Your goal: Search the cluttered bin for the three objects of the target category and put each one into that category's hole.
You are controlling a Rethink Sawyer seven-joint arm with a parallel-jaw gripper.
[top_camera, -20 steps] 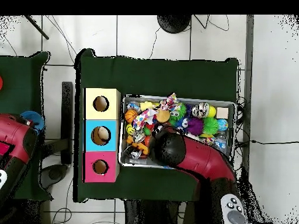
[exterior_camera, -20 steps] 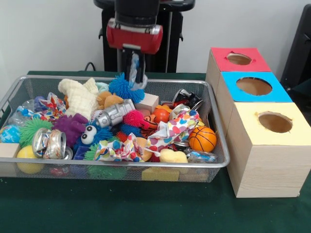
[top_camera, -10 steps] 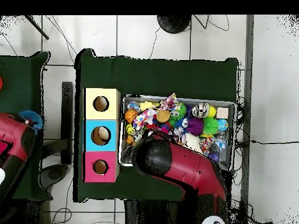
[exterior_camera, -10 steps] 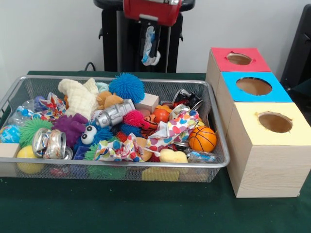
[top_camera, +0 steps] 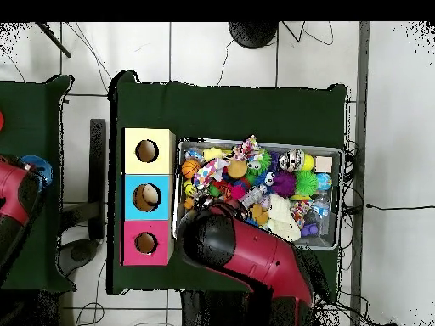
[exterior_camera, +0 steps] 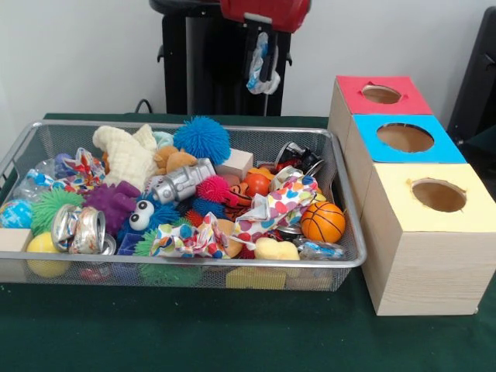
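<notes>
Front view shows the gripper [exterior_camera: 262, 68] pinching one bottle [exterior_camera: 259, 60] near the far rim of the bin [exterior_camera: 341, 194], not yet at any hole.

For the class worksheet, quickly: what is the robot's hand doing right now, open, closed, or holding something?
Hand: closed on a small clear bottle with a blue-white label, held near the far rim of the bin.
</notes>
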